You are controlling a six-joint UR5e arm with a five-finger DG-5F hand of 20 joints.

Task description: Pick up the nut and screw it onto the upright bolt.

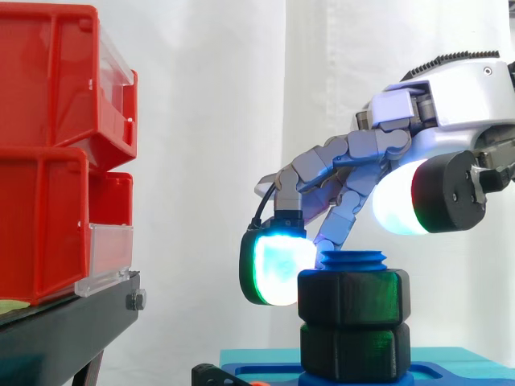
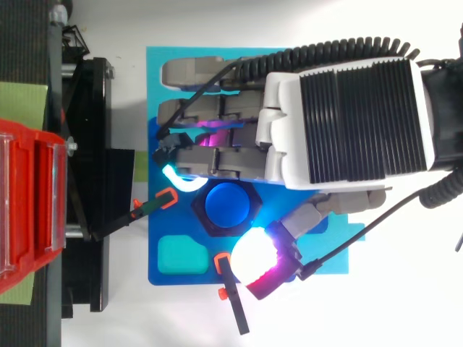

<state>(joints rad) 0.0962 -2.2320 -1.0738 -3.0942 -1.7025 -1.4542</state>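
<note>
- Squarely on the upright blue bolt (image 1: 352, 260), a matte black six-sided nut (image 1: 354, 296) sits threaded above a lower nut (image 1: 354, 350) of the same shape, near the middle of a blue plate (image 2: 153, 101).
- The hand (image 2: 347, 108) has its fingers (image 2: 217, 160) open over the nut. A cyan-glowing pad (image 1: 273, 269) hangs beside one flank, and the white-glowing thumb pad (image 2: 255, 256) stands at the opposite side, riding higher.
- The plate lies flat on a white desk (image 2: 405, 311), with a white curtain (image 1: 209, 121) behind.
- Glossy red bins (image 1: 48, 161) with clear fronts are stacked on a black stand (image 1: 64, 330) beyond the plate's edge.
- An orange-tipped black clamp (image 2: 165, 199) reaches over that edge, and a second clamp (image 2: 226, 278) crosses the edge by the thumb.
- A teal pocket (image 2: 181, 254) fills the corner between them.
</note>
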